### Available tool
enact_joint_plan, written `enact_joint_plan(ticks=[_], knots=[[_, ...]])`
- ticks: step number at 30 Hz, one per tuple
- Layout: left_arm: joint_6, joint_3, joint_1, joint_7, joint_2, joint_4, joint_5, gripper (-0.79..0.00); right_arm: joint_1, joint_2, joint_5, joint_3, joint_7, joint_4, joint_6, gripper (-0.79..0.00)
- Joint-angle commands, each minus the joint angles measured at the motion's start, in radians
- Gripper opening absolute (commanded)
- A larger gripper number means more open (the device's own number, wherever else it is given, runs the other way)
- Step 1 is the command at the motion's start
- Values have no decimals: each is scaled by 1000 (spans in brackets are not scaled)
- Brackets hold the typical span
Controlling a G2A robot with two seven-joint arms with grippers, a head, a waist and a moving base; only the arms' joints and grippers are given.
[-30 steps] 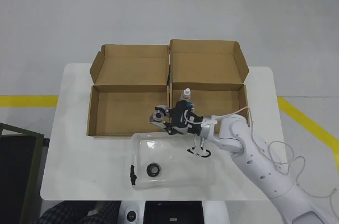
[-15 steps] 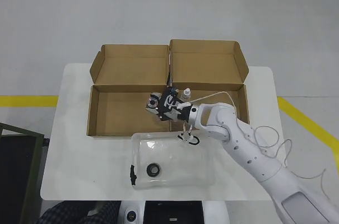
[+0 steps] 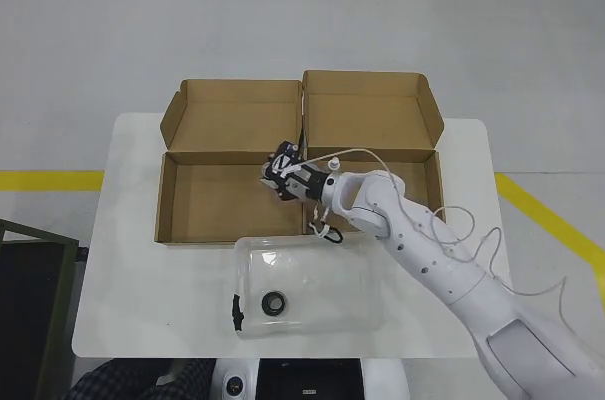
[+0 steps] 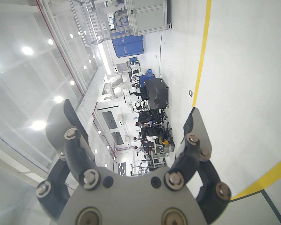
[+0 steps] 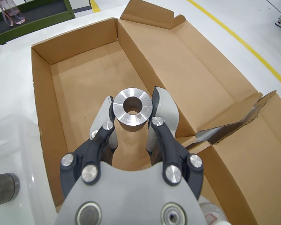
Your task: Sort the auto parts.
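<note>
My right gripper [image 5: 132, 105] is shut on a silver metal ring [image 5: 131, 115] with a round hole through it. It hangs above the floor of the left cardboard box [image 5: 84, 83], near the wall shared with the right cardboard box [image 5: 236, 155]. From above, the right gripper [image 3: 280, 170] sits over the right end of the left box [image 3: 217, 200]. A clear plastic bin [image 3: 357, 300] in front of the boxes holds a dark metal cylinder and a small black piece [image 3: 238, 312]. My left gripper [image 4: 131, 113] is open, holds nothing and faces the room.
A white bottle-shaped part [image 3: 334, 163] stands in the right box [image 3: 417, 175]. Both box lids [image 3: 372, 110] lie open at the far side. A dark metal cylinder [image 5: 2, 188] is in the clear plastic bin. A green cart [image 3: 12, 290] stands left of the table.
My right gripper has carried the metal ring from the clear bin's far edge away from the robot, to a spot over the left box.
</note>
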Motion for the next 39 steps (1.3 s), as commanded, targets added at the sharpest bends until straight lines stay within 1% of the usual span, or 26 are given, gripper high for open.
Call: enact_joint_plan(ticks=[1, 9, 12, 15, 16, 22, 25, 29, 32, 34, 37, 39], knots=[[0, 0, 0, 0, 0, 0, 0, 0, 11, -10, -5, -10, 7, 22, 8, -785], [0, 0, 0, 0, 0, 0, 0, 0, 51, -48, -27, -45, 33, 104, 34, -785], [0, 0, 0, 0, 0, 0, 0, 0, 61, -61, -34, -55, 44, 128, 38, -751], [0, 0, 0, 0, 0, 0, 0, 0, 70, -73, -41, -65, 50, 151, 40, -739], [0, 0, 0, 0, 0, 0, 0, 0, 72, -77, -43, -68, 52, 158, 40, -730], [0, 0, 0, 0, 0, 0, 0, 0, 83, -98, -62, -82, 72, 190, 46, -573], [0, 0, 0, 0, 0, 0, 0, 0, 88, -108, -72, -87, 83, 200, 47, -542], [0, 0, 0, 0, 0, 0, 0, 0, 94, -119, -90, -90, 100, 211, 53, -526], [0, 0, 0, 0, 0, 0, 0, 0, 94, -124, -98, -89, 107, 215, 55, -480], [0, 0, 0, 0, 0, 0, 0, 0, 93, -129, -100, -87, 113, 215, 53, -483], [0, 0, 0, 0, 0, 0, 0, 0, 92, -131, -108, -81, 121, 200, 51, -462], [0, 0, 0, 0, 0, 0, 0, 0, 82, -129, -121, -71, 122, 165, 50, -437]])
